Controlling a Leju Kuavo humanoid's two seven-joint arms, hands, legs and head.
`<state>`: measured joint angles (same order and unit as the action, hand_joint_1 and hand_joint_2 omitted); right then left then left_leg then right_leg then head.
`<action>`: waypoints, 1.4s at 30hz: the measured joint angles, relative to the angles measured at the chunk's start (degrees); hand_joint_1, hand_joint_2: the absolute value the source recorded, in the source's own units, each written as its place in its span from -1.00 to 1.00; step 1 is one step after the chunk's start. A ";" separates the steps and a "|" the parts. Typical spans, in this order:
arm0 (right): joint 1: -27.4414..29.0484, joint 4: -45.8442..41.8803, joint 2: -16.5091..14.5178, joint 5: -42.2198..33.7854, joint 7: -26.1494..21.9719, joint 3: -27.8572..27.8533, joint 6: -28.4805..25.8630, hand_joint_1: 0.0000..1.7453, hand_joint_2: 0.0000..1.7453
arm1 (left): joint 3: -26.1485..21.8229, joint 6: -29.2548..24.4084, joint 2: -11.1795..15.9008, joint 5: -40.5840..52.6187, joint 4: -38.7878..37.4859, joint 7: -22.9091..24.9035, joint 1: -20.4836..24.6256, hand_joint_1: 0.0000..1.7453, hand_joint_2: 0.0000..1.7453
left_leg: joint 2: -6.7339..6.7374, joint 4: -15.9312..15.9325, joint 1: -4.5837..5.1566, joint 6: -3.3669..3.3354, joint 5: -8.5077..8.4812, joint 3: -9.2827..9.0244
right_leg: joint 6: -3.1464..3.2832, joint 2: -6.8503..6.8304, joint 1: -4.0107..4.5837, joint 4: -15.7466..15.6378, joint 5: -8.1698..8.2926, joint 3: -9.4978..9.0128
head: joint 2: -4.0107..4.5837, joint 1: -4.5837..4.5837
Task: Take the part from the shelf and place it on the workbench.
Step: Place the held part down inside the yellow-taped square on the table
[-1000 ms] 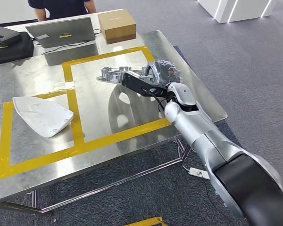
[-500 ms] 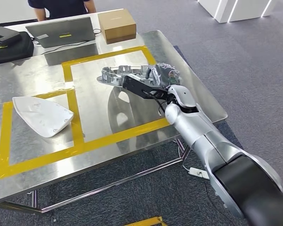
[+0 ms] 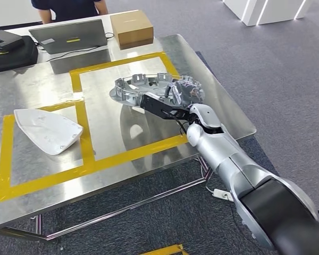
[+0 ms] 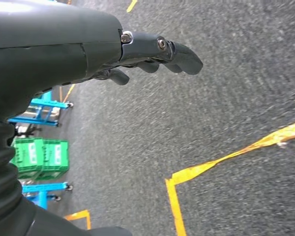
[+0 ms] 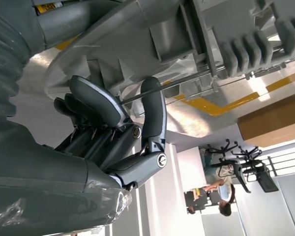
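While the right hand (image 3: 178,98) grips the part (image 3: 152,87) by its rim, tilted just over the table's (image 3: 109,127) right taped square near the right edge, placing is under way; next, presumably, lowering flat and letting go; left hand (image 4: 153,51) hangs empty, fingers loosely extended.

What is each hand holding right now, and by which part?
The right hand grips the round grey plastic wheel-cover part by its rim edge nearest the robot, above the steel workbench. The left hand holds nothing, its fingers loosely extended.
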<state>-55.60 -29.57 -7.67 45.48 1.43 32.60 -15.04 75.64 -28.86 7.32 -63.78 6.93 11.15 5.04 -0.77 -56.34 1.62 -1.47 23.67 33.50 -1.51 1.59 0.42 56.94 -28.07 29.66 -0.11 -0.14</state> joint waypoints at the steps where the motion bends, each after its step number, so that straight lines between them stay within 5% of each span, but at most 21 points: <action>1: 0.04 0.07 0.00 0.01 -0.05 -0.01 -0.04 1.00 1.00 | 0.03 -0.02 0.01 0.10 0.00 -0.25 0.00 -1.00 1.00 | 0.00 0.00 0.00 0.00 0.00 0.00 | 0.00 0.00 0.00 0.00 0.00 0.00 | 0.00 0.01; 19: 1.32 0.30 0.80 -0.03 -1.27 -0.59 -1.23 1.00 1.00 | 1.08 0.08 0.00 -0.09 0.00 -5.47 0.03 -1.00 1.00 | 0.00 0.00 0.00 0.00 0.00 0.00 | 0.00 0.00 0.00 0.00 0.00 0.01 | 0.00 0.00; 23: 1.97 0.20 1.28 -0.10 -1.48 -0.98 -1.55 -1.00 -1.00 | 1.08 -0.16 0.00 -0.81 0.00 -7.46 0.04 -1.00 1.00 | 0.00 0.00 0.00 0.00 0.00 0.00 | 0.00 0.00 0.00 0.00 0.00 0.01 | 0.00 0.00; 26: 2.62 0.15 1.62 -0.19 -1.53 -1.27 -1.63 -1.00 -1.00 | 1.08 -0.41 0.00 -1.36 0.00 -8.03 0.03 -1.00 1.00 | 0.00 0.00 0.00 0.00 0.00 0.00 | 0.00 0.00 -0.01 0.00 0.00 0.01 | 0.00 0.00; 30: 3.38 -0.07 1.98 -0.19 -1.60 -1.53 -1.69 -1.00 -1.00 | 1.00 -0.59 0.00 -2.22 0.00 -8.87 0.02 -1.00 -1.00 | 0.00 0.00 0.00 0.00 0.00 0.02 | 0.00 -0.01 -0.01 -0.01 0.00 0.02 | 0.00 0.00; 42: 4.13 -0.14 2.64 -0.02 -1.60 -1.89 -1.68 -1.00 -1.00 | 0.87 -0.48 -0.01 -3.60 0.00 -8.64 0.01 -1.00 -1.00 | 0.00 0.00 0.00 0.00 0.00 0.08 | 0.00 -0.01 -0.01 0.00 0.00 0.08 | 0.00 0.00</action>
<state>-51.47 -29.71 -5.03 45.46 -0.17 30.71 -16.73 76.51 -29.34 7.32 -67.38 6.93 2.52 5.05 -0.77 -56.34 1.62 -1.47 23.67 33.58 -1.51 1.58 0.42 56.94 -28.07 29.74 -0.11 -0.14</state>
